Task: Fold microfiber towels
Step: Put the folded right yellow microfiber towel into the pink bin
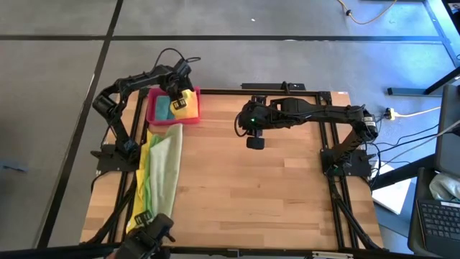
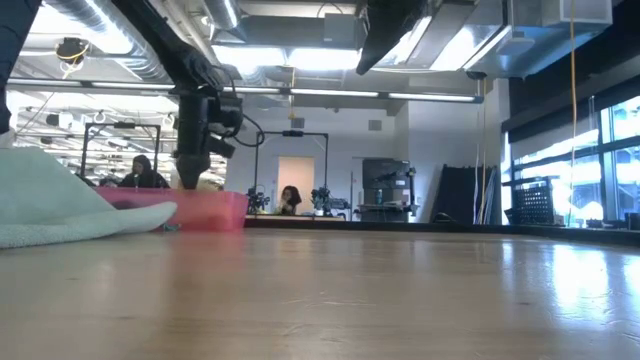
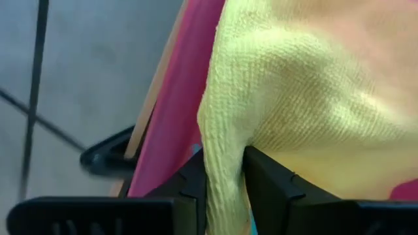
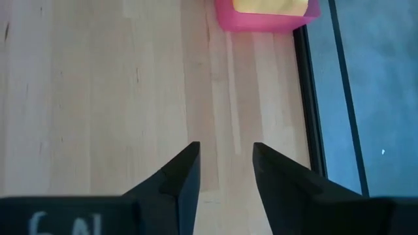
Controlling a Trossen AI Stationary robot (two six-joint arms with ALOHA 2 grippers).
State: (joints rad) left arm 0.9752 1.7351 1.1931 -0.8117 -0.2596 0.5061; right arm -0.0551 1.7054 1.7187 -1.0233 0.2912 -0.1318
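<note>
Left wrist view puts us right at the left gripper (image 3: 224, 171): its two dark fingers (image 3: 271, 176) sit on either side of a fold of the yellow towel (image 3: 313, 91), the gap only as wide as the cloth between them; we cannot tell if they grip or are letting go. We judge the towel is being set into the pink tray (image 1: 154, 115), beside a teal towel (image 1: 162, 108) already there. Outward, the unfolded towels (image 1: 164, 169) lie heaped along the table's (image 1: 244, 187) left edge. Our right gripper (image 4: 225, 171) hangs parted and empty above bare wood.
</note>
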